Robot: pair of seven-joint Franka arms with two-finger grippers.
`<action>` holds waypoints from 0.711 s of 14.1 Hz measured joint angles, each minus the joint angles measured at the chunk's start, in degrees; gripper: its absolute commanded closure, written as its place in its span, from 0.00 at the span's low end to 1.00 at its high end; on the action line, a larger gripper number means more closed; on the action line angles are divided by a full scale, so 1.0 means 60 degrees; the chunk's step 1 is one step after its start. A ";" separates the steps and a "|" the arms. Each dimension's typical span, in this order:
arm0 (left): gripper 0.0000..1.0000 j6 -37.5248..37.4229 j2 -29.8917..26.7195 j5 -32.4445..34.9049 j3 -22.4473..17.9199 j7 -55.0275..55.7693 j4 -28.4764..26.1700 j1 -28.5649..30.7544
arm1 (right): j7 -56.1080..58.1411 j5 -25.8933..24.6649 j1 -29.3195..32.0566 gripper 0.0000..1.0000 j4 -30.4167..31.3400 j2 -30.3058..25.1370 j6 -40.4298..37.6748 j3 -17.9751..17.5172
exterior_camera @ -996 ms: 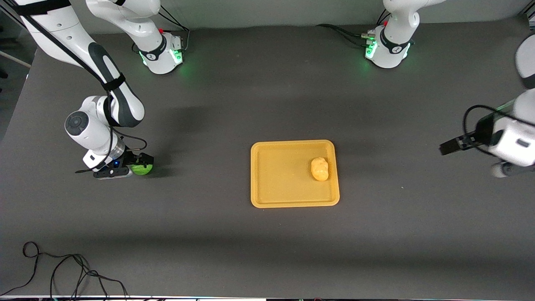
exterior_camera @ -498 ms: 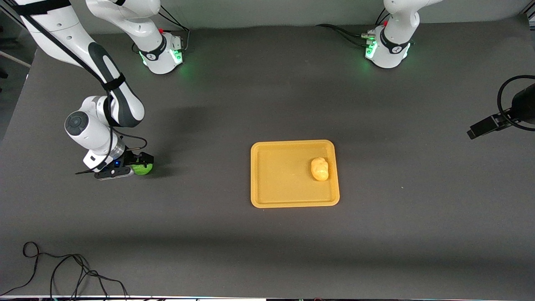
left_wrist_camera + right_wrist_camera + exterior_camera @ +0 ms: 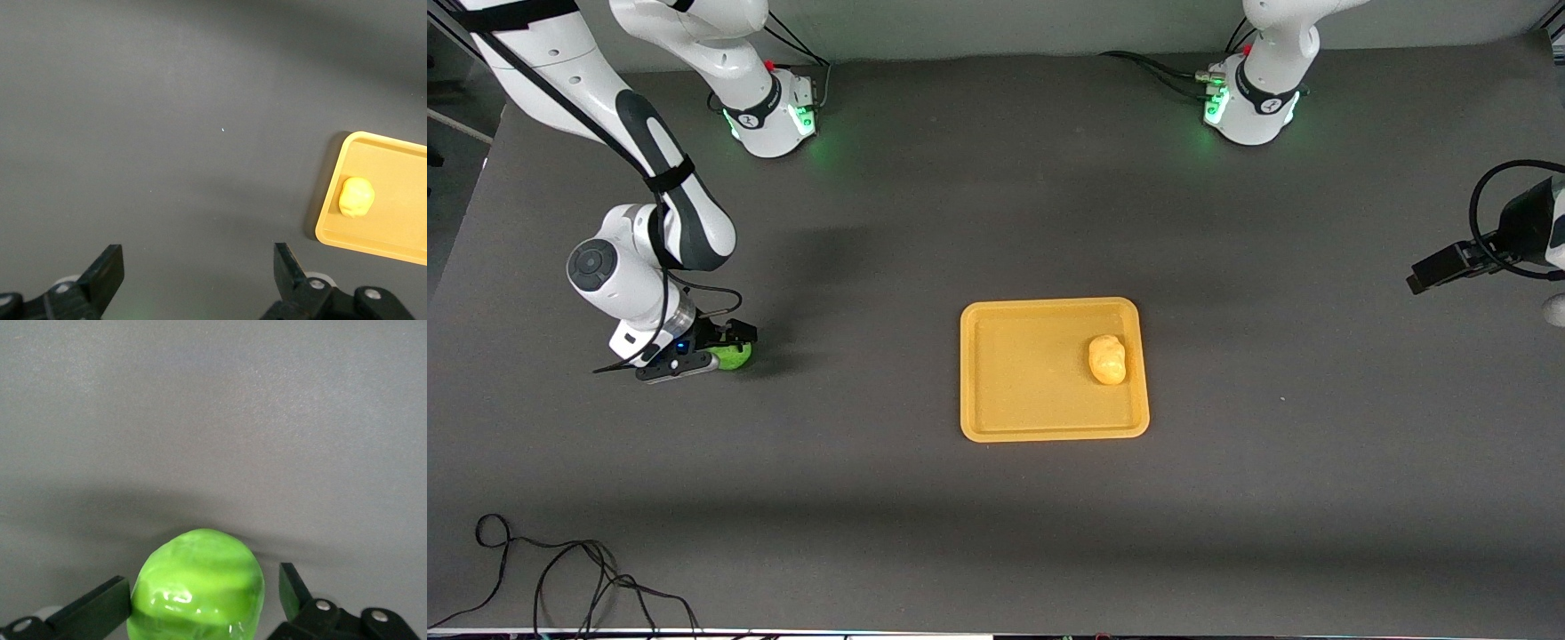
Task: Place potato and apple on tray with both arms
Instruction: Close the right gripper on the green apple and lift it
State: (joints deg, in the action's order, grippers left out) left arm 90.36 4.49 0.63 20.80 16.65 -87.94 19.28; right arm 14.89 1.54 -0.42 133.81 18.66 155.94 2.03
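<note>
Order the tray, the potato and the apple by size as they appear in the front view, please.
1. The tray, by far the largest.
2. The potato, small, lying in the tray.
3. The apple: partly hidden by the right gripper, so it only looks smaller. I would not rank it firmly against the potato.
</note>
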 measured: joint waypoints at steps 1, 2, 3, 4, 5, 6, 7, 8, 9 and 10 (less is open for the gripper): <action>0.00 0.0052 0.0001 -0.0003 -0.0001 0.0000 -0.0026 0.0001 | 0.0044 0.0065 0.0000 0.00 -0.0005 0.0001 -0.0097 -0.0004; 0.00 0.0072 0.0001 -0.0012 -0.0005 -0.0001 -0.0040 0.0004 | 0.0130 0.0209 0.0001 0.00 -0.0002 0.0002 -0.0164 -0.0005; 0.00 0.0090 0.0001 -0.0023 -0.0008 -0.0002 -0.0048 0.0004 | 0.0300 0.0422 0.0001 0.00 -0.0001 0.0003 -0.0196 -0.0006; 0.00 0.0138 0.0001 -0.0035 -0.0010 -0.0008 -0.0063 -0.0003 | 0.0511 0.0664 0.0002 0.00 -0.0001 0.0004 -0.0243 -0.0006; 0.00 0.0228 0.0001 -0.0040 -0.0010 -0.0012 -0.0089 -0.0029 | 0.0711 0.0873 0.0004 0.02 0.0000 0.0005 -0.0290 -0.0005; 0.00 0.0293 0.0001 -0.0041 -0.0026 -0.0013 -0.0118 -0.0082 | 0.0848 0.1007 0.0007 0.24 0.0000 0.0007 -0.0306 -0.0005; 0.00 0.0338 0.0001 -0.0042 -0.0155 -0.0013 -0.0133 -0.0245 | 0.0900 0.1071 0.0007 0.43 0.0000 0.0007 -0.0307 -0.0005; 0.00 0.0378 0.0001 -0.0041 -0.0536 -0.0013 -0.0135 -0.0640 | 0.0915 0.1079 0.0007 0.55 0.0000 0.0007 -0.0308 -0.0006; 0.00 0.0408 0.0001 -0.0043 -0.1151 -0.0013 -0.0135 -0.1239 | 0.0923 0.1080 0.0006 0.56 -0.0001 0.0007 -0.0309 -0.0006; 0.00 0.0422 0.0001 -0.0044 -0.1699 -0.0014 -0.0136 -0.1764 | 0.0926 0.1082 0.0005 0.57 -0.0028 -0.0006 -0.0349 -0.0007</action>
State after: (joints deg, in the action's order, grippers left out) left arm 92.89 4.49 0.37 10.61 16.57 -88.75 8.70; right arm 20.45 8.03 -0.39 133.64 18.63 153.85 1.99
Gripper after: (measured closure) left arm 0.000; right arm 0.238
